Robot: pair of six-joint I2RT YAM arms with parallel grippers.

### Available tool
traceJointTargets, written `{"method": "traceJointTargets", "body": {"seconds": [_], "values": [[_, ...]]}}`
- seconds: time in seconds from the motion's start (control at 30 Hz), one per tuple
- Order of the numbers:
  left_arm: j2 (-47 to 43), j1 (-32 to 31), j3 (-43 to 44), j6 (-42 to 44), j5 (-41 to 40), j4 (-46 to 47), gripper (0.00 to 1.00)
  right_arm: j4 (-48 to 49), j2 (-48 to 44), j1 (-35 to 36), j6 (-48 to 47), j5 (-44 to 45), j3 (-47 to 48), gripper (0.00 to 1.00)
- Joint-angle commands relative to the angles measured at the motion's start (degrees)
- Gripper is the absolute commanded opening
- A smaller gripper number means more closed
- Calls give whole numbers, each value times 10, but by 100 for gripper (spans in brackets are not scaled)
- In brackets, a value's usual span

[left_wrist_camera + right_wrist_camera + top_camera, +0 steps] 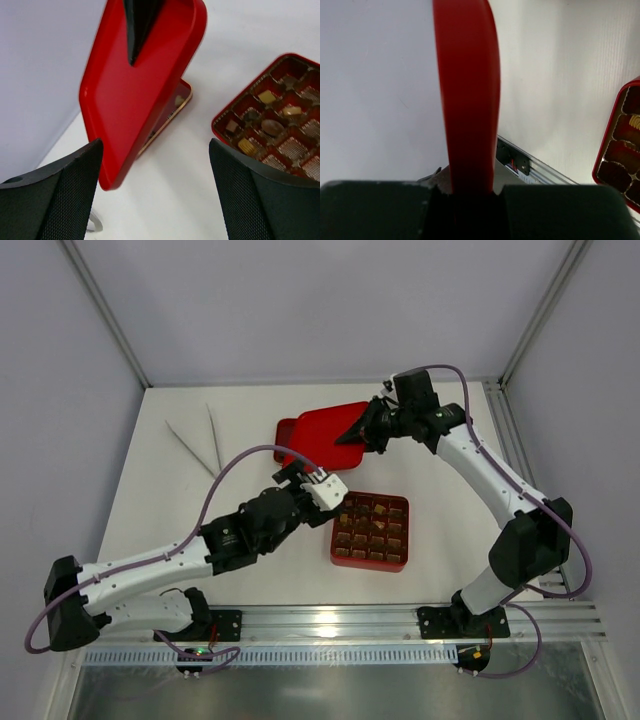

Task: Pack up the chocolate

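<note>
Left arm and right arm show white shells, black joints, purple cables; left end effector has meshed black fingers.

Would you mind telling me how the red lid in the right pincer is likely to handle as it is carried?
The red lid is probably stiff: held by one edge in the right pincer, it shows no sag. Its glossy surface may be slippery, so it could pivot in that narrow grip. Thin-walled, so likely light.
</note>
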Motion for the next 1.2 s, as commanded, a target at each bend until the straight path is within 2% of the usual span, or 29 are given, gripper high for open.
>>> {"method": "traceJointTargets", "body": {"seconds": [0.0,0.2,0.27,0.5,0.63,0.73,0.83,0.87,0.93,0.97,1.0,1.07,1.1,1.13,1.17], "values": [[6,-2,-20,108,-40,203,84,-31,-25,-1,24,1,31,4],[51,-2,-34,203,-55,305,79,-28,-32,0,43,-3,20,4],[69,-2,-28,220,-49,307,77,-29,-34,-1,46,-3,19,4],[104,-2,-32,277,-47,374,56,-35,-40,-1,46,-4,18,4],[120,-1,-33,301,-50,404,50,-35,-45,0,46,-4,10,4],[128,-1,-34,315,-49,423,42,-35,-49,0,45,-7,4,4],[137,-1,-31,324,-46,429,27,-34,-55,0,44,-11,-1,4],[142,-1,-28,329,-44,428,15,-34,-55,0,44,-12,-2,4],[144,-1,-20,332,-43,427,0,-31,-61,-1,44,-15,-7,6],[148,-1,-18,335,-41,426,0,-29,-63,0,44,-16,-12,6],[149,-1,-12,335,-38,425,0,-27,-64,0,44,-14,-15,8],[149,-1,-5,331,-33,417,0,-20,-71,1,42,-12,-19,17],[149,-1,2,327,-28,405,0,-20,-73,0,39,-10,-19,24],[148,-1,7,323,-24,395,0,-23,-75,0,31,0,-17,39],[147,-1,11,316,-21,384,0,-23,-77,-1,25,4,-16,48]]}}
